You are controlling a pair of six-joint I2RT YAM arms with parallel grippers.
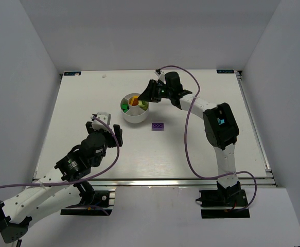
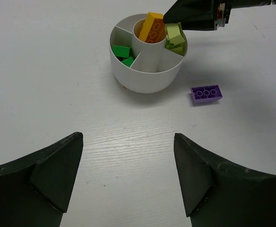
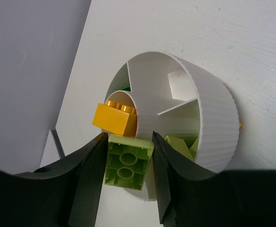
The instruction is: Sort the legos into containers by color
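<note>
White table (image 1: 201, 154), grey walls (image 1: 139, 31)

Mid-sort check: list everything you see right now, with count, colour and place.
dish: 1, white, round, on the table's far half
yellow brick: 1, yellow, sticking out of the dish's middle well
dark green bricks: 2, dark green, together in one wedge section
held lime brick: 1, lime, gripped above the dish rim
loose lime bricks: 2, lime, lying in the section below the held one
purple brick: 1, purple, flat on the table, apart from the dish
table: 1, white
left claw: 1, black, open, empty, short of the dish
right claw: 1, black, shut on the held lime brick
</note>
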